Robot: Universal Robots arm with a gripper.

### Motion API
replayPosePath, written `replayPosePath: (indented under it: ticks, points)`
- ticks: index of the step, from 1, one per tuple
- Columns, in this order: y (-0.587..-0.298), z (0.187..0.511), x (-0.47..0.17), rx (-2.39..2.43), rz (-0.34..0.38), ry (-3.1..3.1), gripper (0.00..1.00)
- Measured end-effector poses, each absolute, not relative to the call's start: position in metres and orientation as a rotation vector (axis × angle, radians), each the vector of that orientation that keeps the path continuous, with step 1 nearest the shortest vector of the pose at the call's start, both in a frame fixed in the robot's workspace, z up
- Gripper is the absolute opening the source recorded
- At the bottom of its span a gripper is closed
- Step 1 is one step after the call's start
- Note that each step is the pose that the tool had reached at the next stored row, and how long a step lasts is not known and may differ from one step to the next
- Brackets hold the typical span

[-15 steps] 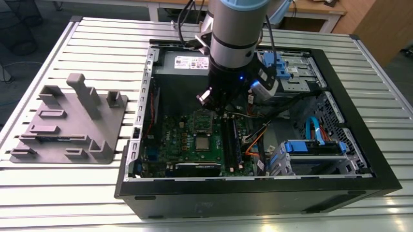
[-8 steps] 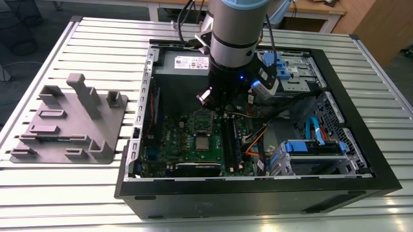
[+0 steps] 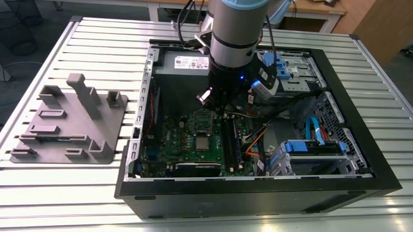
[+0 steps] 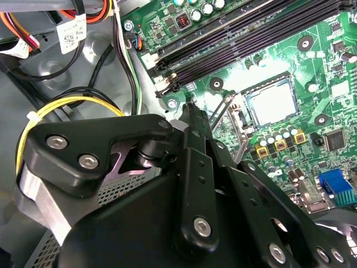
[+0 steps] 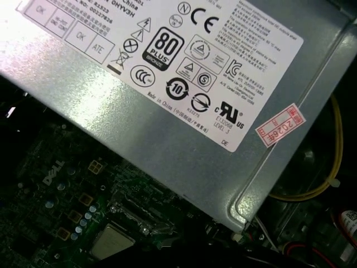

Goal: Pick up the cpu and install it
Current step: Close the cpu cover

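Note:
The cpu (image 3: 202,143) is a small silver square lying flat in its socket on the green motherboard (image 3: 171,140), inside the open computer case. It also appears in the second wrist view as the cpu (image 4: 273,103) and in the first wrist view as the cpu (image 5: 111,241). My gripper (image 3: 216,102) hangs above the board, just behind the socket towards the power supply, and clear of the chip. The black gripper (image 4: 189,106) points down beside the socket's raised metal frame (image 4: 235,117). I see nothing held in it.
A grey power supply (image 3: 187,62) with a white label (image 5: 167,67) sits behind the board. Memory slots (image 4: 240,39) and loose cables (image 4: 72,103) lie near the gripper. Blue drive brackets (image 3: 316,147) fill the case's right side. A grey fixture (image 3: 71,121) stands on the slatted table.

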State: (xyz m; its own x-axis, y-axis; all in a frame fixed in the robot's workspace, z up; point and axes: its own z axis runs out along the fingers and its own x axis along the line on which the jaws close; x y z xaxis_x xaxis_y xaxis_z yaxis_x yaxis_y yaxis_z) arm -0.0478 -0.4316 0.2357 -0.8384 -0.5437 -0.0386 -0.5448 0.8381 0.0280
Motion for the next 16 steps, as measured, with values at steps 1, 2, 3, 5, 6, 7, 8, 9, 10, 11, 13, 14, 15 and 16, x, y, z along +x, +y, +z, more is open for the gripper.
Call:
replayPosePath:
  ticks: [1, 2, 3, 5, 6, 7, 8, 9, 10, 11, 13, 14, 15, 16]
  points:
    - [-0.4316, 0.2357, -0.0478, -0.884, 0.059, 2.984, 0.11]
    - [-0.4316, 0.2356, -0.0478, -0.884, 0.059, 2.984, 0.11]
    - [-0.4316, 0.2357, -0.0478, -0.884, 0.059, 2.984, 0.11]
    - [-0.4317, 0.2357, -0.0478, -0.887, 0.059, 2.983, 0.11]
    - [-0.4317, 0.2357, -0.0478, -0.891, 0.059, 2.982, 0.11]
    - [-0.4318, 0.2357, -0.0478, -0.898, 0.059, 2.98, 0.11]
    - [-0.4321, 0.2357, -0.0478, -0.906, 0.059, 2.978, 0.11]
    - [-0.4321, 0.2357, -0.0478, -0.91, 0.059, 2.976, 0.11]
    - [-0.4321, 0.2357, -0.0478, -0.911, 0.059, 2.976, 0.11]
    - [-0.4321, 0.2357, -0.0478, -0.911, 0.059, 2.976, 0.11]
    - [-0.4321, 0.2357, -0.0478, -0.911, 0.059, 2.976, 0.11]
    - [-0.4321, 0.2357, -0.0478, -0.911, 0.059, 2.976, 0.11]
    - [-0.4321, 0.2356, -0.0478, -0.911, 0.06, 2.976, 0.11]
    - [-0.4321, 0.2357, -0.0478, -0.912, 0.06, 2.976, 0.11]
